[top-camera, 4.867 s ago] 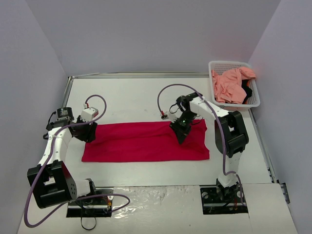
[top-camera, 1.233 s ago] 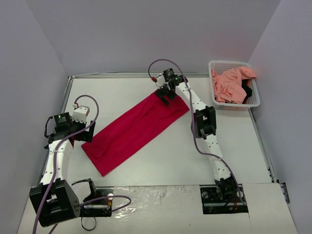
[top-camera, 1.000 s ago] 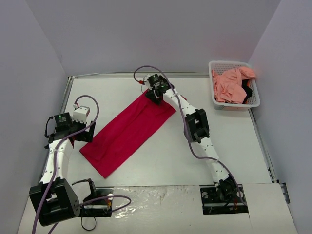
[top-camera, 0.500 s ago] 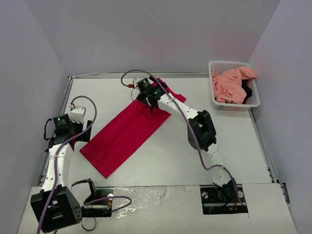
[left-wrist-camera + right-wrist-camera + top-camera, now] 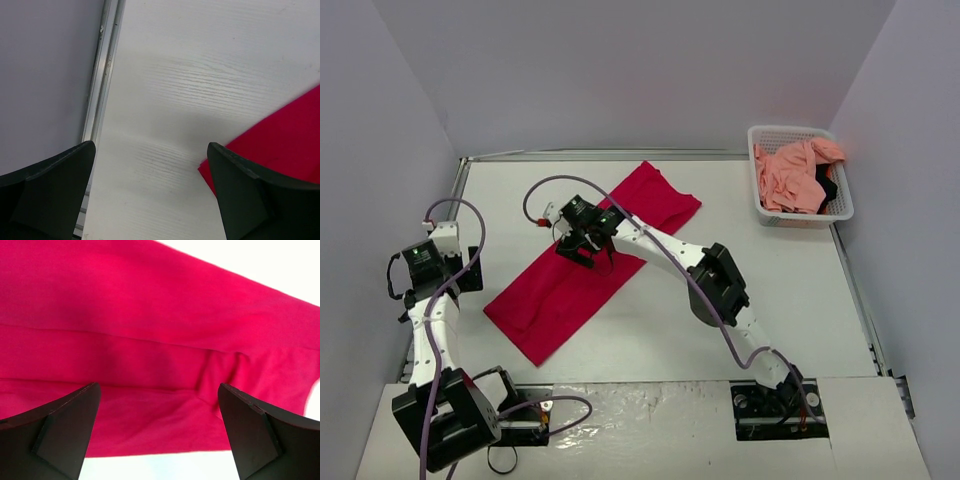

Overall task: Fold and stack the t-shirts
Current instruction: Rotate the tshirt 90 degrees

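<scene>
The crimson t-shirt lies flat on the desk as a long folded strip. It runs on a slant from near the desk's left near corner up toward the middle of the far edge.

The right claw hangs over the middle of this strip with its fingers spread wide. The right wrist view shows only red cloth with a soft crease under the gap, and nothing is pinched. I cannot tell whether the fingertips touch the cloth.

The left claw is also spread wide and holds nothing. It is over bare desk by the left edge rail, just beside the strip's left corner.

The salmon pink t-shirt sits crumpled in the white lattice basket at the far right corner of the desk. A black garment lies beside the pink shirt.
</scene>
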Robot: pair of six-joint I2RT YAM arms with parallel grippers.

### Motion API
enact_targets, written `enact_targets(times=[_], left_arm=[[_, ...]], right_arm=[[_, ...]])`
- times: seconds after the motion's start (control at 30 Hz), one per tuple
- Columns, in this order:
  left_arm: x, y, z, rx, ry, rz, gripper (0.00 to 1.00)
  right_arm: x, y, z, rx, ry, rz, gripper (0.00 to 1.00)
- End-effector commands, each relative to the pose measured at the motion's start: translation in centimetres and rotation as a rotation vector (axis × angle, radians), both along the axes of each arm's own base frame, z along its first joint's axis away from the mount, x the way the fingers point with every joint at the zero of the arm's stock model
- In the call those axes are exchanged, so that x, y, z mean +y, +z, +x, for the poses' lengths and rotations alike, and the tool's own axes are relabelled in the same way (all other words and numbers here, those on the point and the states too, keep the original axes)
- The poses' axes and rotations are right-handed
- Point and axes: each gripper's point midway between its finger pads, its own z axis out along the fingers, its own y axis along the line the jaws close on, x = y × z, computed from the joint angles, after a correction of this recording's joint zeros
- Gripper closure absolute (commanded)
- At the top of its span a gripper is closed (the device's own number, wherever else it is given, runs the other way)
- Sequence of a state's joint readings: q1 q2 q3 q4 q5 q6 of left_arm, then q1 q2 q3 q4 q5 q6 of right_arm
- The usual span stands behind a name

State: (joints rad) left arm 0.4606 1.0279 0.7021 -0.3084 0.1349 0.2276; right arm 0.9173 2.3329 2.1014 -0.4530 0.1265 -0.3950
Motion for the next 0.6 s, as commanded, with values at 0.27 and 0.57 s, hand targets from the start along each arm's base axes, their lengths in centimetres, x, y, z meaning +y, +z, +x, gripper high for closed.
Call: enact_targets(times=[0.27,0.57], left_arm=[[0.7,1.5,0.6,-0.054,0.02,-0.032,0.06],[0.6,1.5,0.6,-0.053,0.01,-0.034,0.06]], right_arm=[[3.2,-5.1,-8.4,0.177,0.165,-0.08,0.0],[-0.6,-8.5,-11.1,0.254,0.177,-0.198,0.0]])
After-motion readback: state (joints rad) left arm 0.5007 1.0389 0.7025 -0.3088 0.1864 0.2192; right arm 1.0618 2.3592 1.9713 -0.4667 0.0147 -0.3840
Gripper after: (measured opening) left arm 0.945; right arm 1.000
